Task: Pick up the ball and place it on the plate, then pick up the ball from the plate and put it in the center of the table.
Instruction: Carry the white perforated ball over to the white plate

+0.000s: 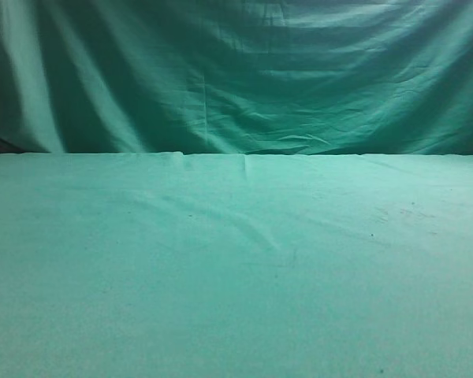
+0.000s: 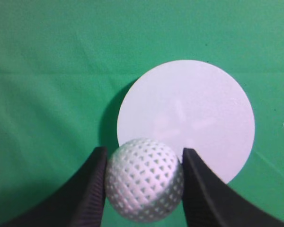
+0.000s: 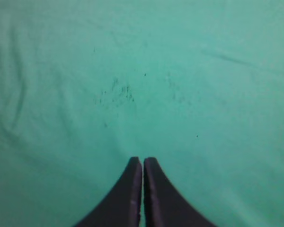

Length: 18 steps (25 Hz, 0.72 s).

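Note:
In the left wrist view the white dimpled ball [image 2: 144,179] sits between the two black fingers of my left gripper [image 2: 144,158], which touch it on both sides. It is held above the near left edge of the round white plate [image 2: 194,109], which lies on the green table [image 2: 47,94] and casts a shadow to its left. My right gripper [image 3: 142,163] is shut and empty above bare green cloth. The exterior view shows only the table [image 1: 236,268]; no gripper, ball or plate shows there.
A draped green backdrop curtain [image 1: 236,71] hangs behind the table's far edge. Dark specks [image 3: 116,92] mark the cloth ahead of the right gripper. Shallow wrinkles [image 1: 221,220] cross the cloth.

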{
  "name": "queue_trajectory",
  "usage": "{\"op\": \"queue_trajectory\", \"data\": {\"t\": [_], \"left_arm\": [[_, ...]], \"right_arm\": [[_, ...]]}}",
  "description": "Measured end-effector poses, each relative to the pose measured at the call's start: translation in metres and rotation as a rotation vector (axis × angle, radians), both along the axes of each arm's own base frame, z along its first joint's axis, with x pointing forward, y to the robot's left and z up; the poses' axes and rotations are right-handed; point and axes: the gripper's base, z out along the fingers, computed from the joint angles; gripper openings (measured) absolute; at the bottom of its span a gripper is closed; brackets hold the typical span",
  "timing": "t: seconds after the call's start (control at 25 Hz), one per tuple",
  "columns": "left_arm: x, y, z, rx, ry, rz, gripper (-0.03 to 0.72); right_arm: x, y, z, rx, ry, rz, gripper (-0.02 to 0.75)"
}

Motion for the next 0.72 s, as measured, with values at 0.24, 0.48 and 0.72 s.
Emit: {"op": "queue_trajectory", "data": {"t": [0.24,0.48,0.72], "left_arm": [[0.005,0.001,-0.011,0.001,0.019,-0.003,0.312],[0.010,0.003,-0.022,0.022,0.044,-0.016,0.312],[0.015,0.004,-0.029,0.036,0.041,-0.028,0.312]], "right_arm": [[0.026,0.008,-0.004,-0.055,0.148,-0.011,0.000],[0.041,0.026,-0.014,-0.081,0.194,0.052,0.000],[0.048,0.036,-0.021,-0.089,0.194,0.088,0.000]]}}
